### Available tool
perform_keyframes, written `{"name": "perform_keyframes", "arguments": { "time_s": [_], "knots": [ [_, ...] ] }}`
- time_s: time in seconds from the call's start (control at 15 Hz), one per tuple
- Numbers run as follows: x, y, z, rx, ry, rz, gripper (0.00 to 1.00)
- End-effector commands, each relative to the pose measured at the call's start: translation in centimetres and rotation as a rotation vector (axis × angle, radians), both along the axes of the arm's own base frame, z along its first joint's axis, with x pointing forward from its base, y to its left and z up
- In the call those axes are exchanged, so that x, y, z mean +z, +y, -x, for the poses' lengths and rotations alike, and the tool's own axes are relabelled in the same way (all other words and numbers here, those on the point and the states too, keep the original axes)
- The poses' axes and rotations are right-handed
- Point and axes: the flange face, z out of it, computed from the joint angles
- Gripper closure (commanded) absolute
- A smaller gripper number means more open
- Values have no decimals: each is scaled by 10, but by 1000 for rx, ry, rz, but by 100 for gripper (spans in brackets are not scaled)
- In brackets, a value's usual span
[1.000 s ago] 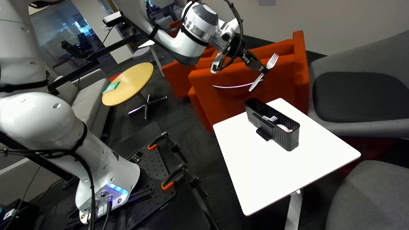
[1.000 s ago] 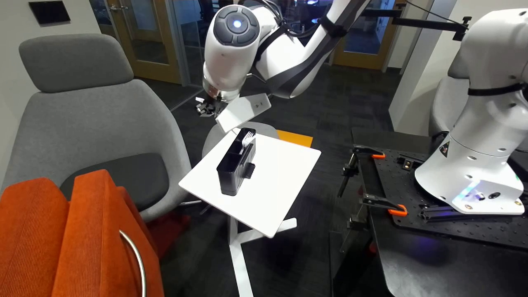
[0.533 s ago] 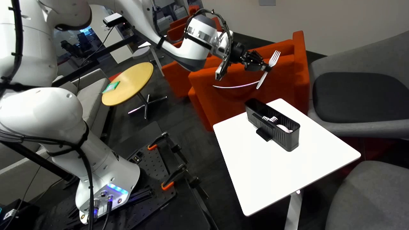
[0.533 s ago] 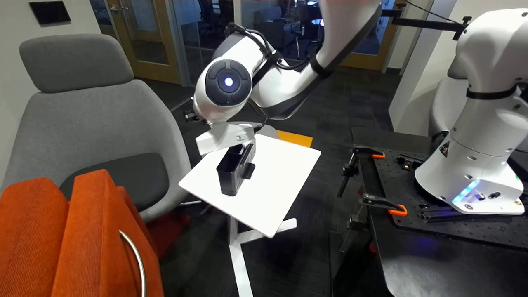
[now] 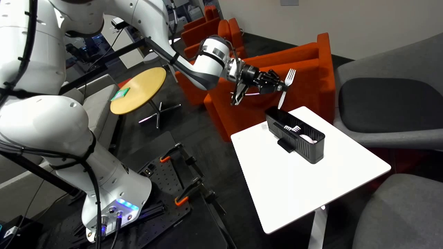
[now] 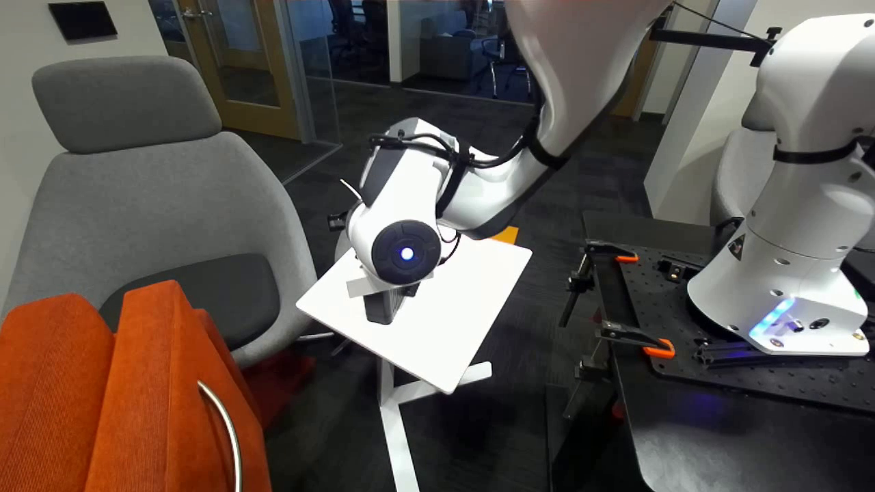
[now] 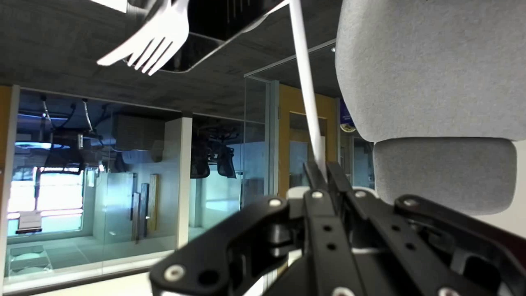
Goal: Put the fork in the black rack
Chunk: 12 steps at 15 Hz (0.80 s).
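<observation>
The fork [image 5: 290, 76] is pale and slim, with tines up and handle tilted down; its handle shows in the wrist view [image 7: 306, 82]. My gripper [image 5: 284, 86] is shut on it, handle between the fingertips in the wrist view [image 7: 322, 172]. The black rack [image 5: 313, 152] stands on the white table, and its end wall shows in an exterior view [image 6: 381, 307]. The handle's lower end appears at the rack's far end in an exterior view; I cannot tell if it is above or inside. A thin pale piece of the fork [image 6: 350, 189] shows beside the arm.
The rack holds other pale utensils: tines [image 5: 292, 128] in the middle and a rounded piece [image 5: 307, 138] near one end. They also show in the wrist view [image 7: 164, 39]. A white tabletop [image 5: 308, 186] bears the rack. An orange chair [image 5: 304, 97] and grey chair [image 6: 157, 178] stand close by.
The gripper has come down with the fork toward the rack's far end. The fork has turned more upright. In an exterior view the arm has lowered and now covers most of the rack.
</observation>
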Motion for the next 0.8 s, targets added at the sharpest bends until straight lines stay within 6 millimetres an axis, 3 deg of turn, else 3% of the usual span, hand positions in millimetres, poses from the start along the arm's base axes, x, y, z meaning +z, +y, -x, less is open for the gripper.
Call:
{"name": "perform_keyframes", "arguments": {
  "time_s": [0.0,0.4,0.47,0.53,0.73],
  "knots": [
    [-7,3,5,-18,-15,17,98],
    [-38,4,11,-17,37,23,98],
    [-41,4,11,-13,48,17,69],
    [-43,4,11,-12,54,14,67],
    [-41,7,13,-6,53,10,46]
  ]
}}
